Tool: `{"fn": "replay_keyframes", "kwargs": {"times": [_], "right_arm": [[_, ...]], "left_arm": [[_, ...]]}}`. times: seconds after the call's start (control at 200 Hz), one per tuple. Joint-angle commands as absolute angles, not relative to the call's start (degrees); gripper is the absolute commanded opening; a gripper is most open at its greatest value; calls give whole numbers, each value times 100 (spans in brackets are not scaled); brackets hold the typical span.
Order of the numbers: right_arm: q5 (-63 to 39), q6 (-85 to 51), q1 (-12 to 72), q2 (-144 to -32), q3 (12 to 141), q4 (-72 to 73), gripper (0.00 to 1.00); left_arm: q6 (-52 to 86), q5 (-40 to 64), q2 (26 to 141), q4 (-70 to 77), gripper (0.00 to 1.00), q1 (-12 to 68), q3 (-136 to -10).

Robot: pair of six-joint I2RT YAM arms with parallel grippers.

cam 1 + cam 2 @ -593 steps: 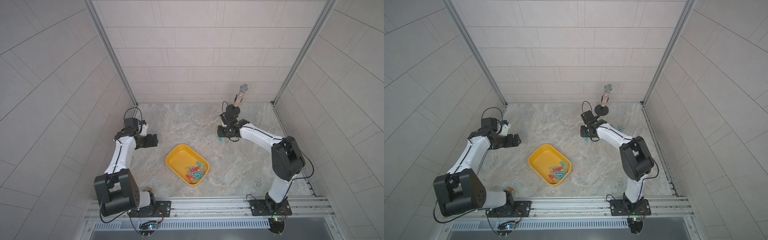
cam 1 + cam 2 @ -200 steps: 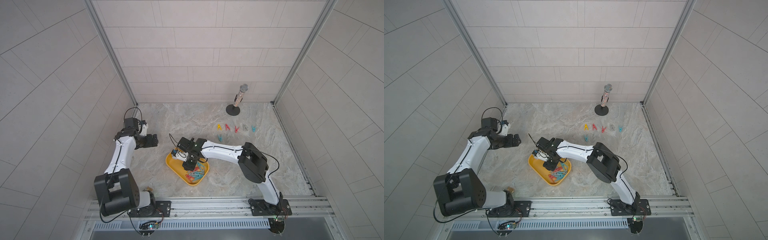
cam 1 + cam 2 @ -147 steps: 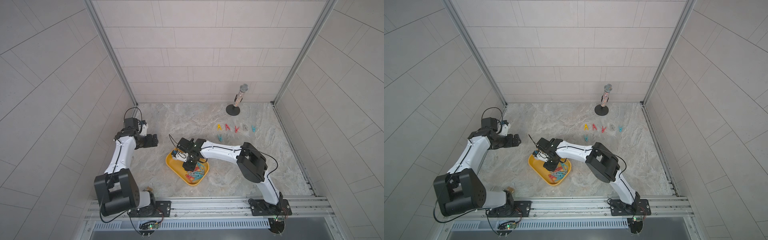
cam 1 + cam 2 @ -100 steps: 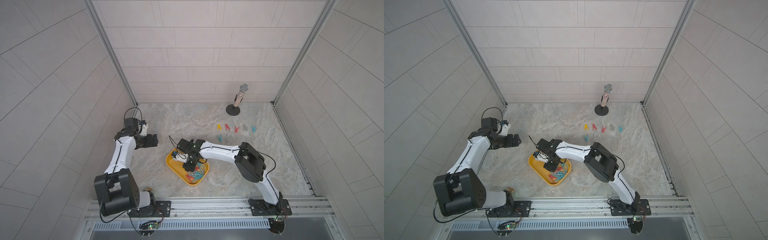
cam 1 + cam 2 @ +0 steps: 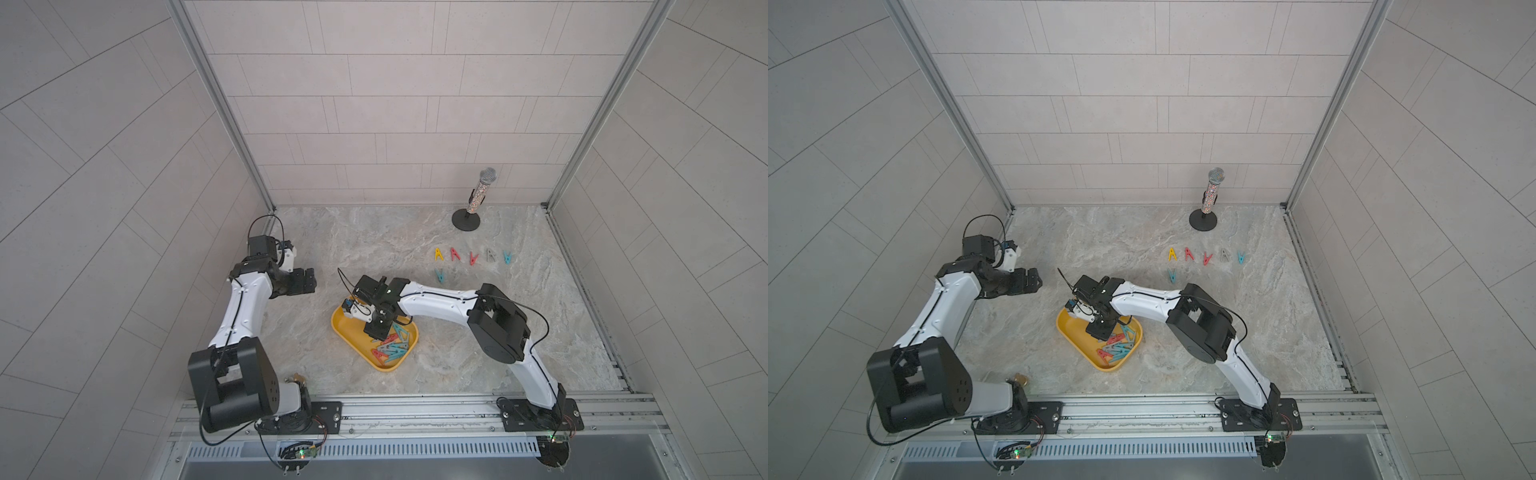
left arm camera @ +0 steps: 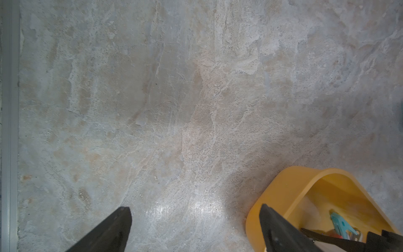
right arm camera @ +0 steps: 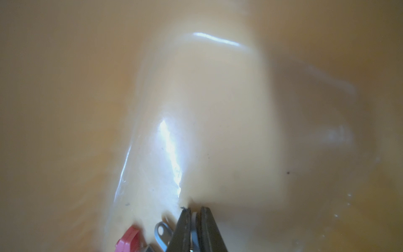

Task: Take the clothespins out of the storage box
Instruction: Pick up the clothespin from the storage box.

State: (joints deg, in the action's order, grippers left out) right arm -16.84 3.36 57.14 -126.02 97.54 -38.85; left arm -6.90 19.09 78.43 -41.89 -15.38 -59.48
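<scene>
The yellow storage box (image 5: 357, 336) (image 5: 1077, 334) lies in the middle of the table, with a heap of teal, red and grey clothespins (image 5: 392, 347) (image 5: 1119, 347) at its near end. My right gripper (image 5: 376, 330) (image 7: 195, 210) points down into the box, shut on a thin grey clothespin (image 7: 194, 235). A red clothespin (image 7: 128, 240) lies beside it. Several more clothespins (image 5: 471, 257) (image 5: 1206, 257) lie on the table at the back right. My left gripper (image 5: 305, 282) (image 6: 194, 211) hangs open and empty left of the box (image 6: 283, 189).
A glittery microphone (image 5: 478, 195) stands on a black round stand at the back right corner, just behind the row of clothespins. Tiled walls close in the marble table on three sides. A metal rail (image 5: 415, 409) runs along the front.
The right arm has swung from the back right to the box, gone down into it, and its jaws have closed on a grey clothespin. The left arm has not moved.
</scene>
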Motion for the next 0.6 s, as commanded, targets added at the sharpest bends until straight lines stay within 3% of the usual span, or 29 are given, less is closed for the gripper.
{"fn": "replay_keyframes", "kwargs": {"times": [0.0,0.07,0.14,0.595], "right_arm": [[-1544,315,5713,-12718,9826,-3920,9],[-1527,307,5713,-12701,9857,-3912,8],[-1494,298,5713,-12683,9889,-3894,0],[-1083,-69,5695,-12442,10124,-3605,0]], "left_arm": [[-668,1909,7849,-4228,100,-1582,-6056],[-668,1911,7849,-4228,100,-1584,-6056],[-668,1912,7842,-4223,100,-1584,-6056],[-668,1917,7834,-4236,100,-1586,-6064]]}}
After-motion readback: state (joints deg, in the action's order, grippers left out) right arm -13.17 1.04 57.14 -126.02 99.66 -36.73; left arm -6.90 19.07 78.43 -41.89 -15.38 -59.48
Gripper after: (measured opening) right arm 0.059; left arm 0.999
